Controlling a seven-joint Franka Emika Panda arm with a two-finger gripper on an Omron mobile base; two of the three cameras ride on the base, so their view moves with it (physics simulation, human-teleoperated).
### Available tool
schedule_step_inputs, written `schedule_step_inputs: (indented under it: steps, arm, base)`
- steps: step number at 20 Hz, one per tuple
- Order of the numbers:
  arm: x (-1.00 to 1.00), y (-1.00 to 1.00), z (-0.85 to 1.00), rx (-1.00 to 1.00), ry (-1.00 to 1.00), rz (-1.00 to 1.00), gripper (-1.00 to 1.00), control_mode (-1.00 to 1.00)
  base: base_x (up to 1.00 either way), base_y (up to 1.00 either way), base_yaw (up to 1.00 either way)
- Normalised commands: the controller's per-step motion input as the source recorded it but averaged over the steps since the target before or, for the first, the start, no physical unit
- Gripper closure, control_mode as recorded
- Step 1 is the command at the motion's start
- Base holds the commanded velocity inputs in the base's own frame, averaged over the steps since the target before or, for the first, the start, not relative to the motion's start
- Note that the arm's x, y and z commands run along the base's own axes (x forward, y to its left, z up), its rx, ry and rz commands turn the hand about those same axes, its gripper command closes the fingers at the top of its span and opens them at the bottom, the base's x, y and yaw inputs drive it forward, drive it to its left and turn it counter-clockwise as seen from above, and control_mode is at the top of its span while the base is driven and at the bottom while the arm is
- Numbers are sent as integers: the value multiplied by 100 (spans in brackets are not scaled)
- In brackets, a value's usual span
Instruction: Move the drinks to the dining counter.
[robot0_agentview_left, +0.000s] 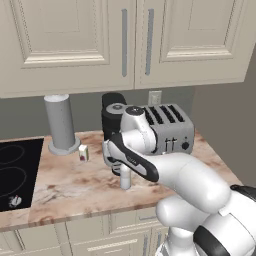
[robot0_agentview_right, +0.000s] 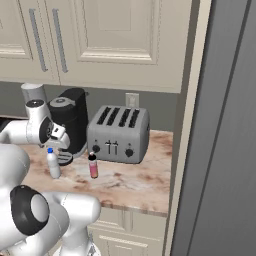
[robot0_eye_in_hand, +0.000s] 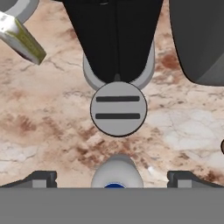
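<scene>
Two drinks stand on the marbled counter in front of the toaster. The whitish bottle with a blue cap (robot0_agentview_right: 53, 163) is also in the left base view (robot0_agentview_left: 125, 180), and its top rises at the bottom of the hand view (robot0_eye_in_hand: 116, 173). The pink bottle with a dark cap (robot0_agentview_right: 93, 166) stands upright just to its right. My gripper (robot0_eye_in_hand: 113, 179) hangs directly above the whitish bottle, open, with one fingertip (robot0_eye_in_hand: 41, 178) on each side of it and nothing held. From the left the gripper (robot0_agentview_left: 121, 169) sits just over the bottle. The dining counter is out of view.
A black coffee machine (robot0_agentview_right: 70, 117) with a round grey drip tray (robot0_eye_in_hand: 118, 109) stands right behind the whitish bottle. The toaster (robot0_agentview_right: 119, 132) is to its right. A grey cylinder (robot0_agentview_left: 60, 122), a small box (robot0_agentview_left: 83, 152) and a black cooktop (robot0_agentview_left: 15, 172) lie left. A tall grey panel (robot0_agentview_right: 230, 130) closes the right side.
</scene>
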Motion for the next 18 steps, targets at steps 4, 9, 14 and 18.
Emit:
schedule_step_inputs:
  steps: [4,9,14,18]
  arm:
    - [0,1,-8,0,0,0,-100,-100]
    - [0,4,-13,0,0,0,-100,-100]
    - [0,3,-13,0,0,0,-100,-100]
    - [0,0,-14,0,0,0,-100,-100]
  base:
    - [0,0,0]
    - [0,0,0]
    - [0,0,0]
    - [0,0,0]
